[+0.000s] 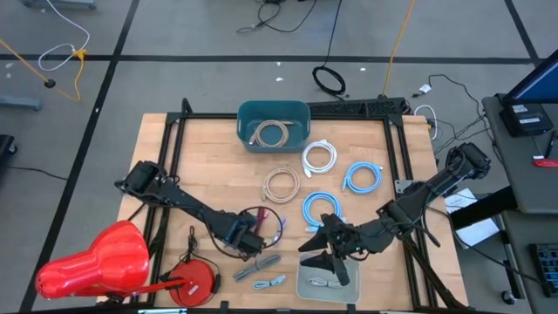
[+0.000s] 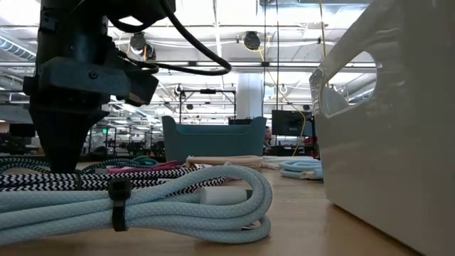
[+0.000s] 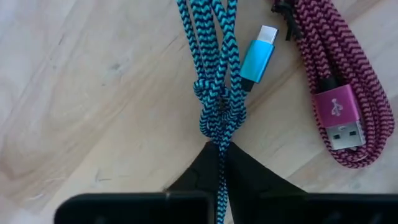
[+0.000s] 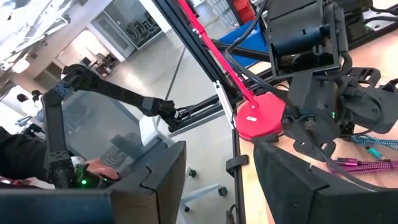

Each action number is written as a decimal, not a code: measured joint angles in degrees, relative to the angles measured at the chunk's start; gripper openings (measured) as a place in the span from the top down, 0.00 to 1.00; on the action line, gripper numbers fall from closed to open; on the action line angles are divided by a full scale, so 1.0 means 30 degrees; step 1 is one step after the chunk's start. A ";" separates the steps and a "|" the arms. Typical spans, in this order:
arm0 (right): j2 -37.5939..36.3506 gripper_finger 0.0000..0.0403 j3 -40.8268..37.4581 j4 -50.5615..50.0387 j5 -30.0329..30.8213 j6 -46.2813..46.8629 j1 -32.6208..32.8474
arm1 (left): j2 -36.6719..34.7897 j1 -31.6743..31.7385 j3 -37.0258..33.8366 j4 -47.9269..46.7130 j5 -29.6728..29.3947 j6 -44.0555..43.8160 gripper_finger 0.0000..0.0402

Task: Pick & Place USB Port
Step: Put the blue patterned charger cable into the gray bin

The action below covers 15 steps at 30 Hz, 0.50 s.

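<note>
from above, the left gripper (image 1: 254, 241) is down at the table's front edge on the dark cable bundle (image 1: 266, 225), while the right gripper (image 1: 324, 250) hangs over the white tray (image 1: 301, 285) at the front, probably waiting there because the tray looks like a drop-off spot; the teal bin (image 1: 274, 122) at the back already holds one coiled cable, and pale blue and white coils lie between the two. at table height, the left gripper (image 2: 67, 169) stands straight down onto a teal braided cable (image 2: 106, 181), with a pale blue cable (image 2: 156, 206) coiled in front and the tray's white wall (image 2: 387, 135) beside it, so its upright stance suits a pinch from above. the left wrist view shows its fingers (image 3: 249, 174) narrowed to a pinch on the teal braided cable (image 3: 214, 74) just below the knot, a sensible hold since the knot keeps the strands together; its blue usb plug (image 3: 257, 59) lies free on the wood, just beside the magenta cable (image 3: 348, 81) and that cable's own plug. the right wrist view shows its own fingers (image 4: 292, 180) standing wide and empty, looking across at the left arm
</note>
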 joint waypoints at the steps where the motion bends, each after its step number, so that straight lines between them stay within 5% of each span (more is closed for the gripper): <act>1: 0.0000 0.55 0.0000 0.0003 0.0013 0.0000 0.0000 | -0.0044 -0.0012 -0.0007 -0.0007 -0.0029 -0.0112 0.96; 7: 0.0000 0.55 0.0000 0.0000 0.1052 -0.0007 0.0000 | -0.2556 -0.0462 -0.0099 -0.0221 -0.1696 -0.1711 0.98; 11: 0.0000 0.55 -0.0037 0.0027 0.2173 0.0000 0.0000 | -0.5565 -0.1419 -0.0087 0.0665 -0.5709 -0.3156 0.99; 15: 0.0000 0.55 -0.0646 0.1424 0.4324 0.0002 -0.0007 | -0.8358 -0.2593 -0.0066 0.4772 -1.0220 -0.1843 0.99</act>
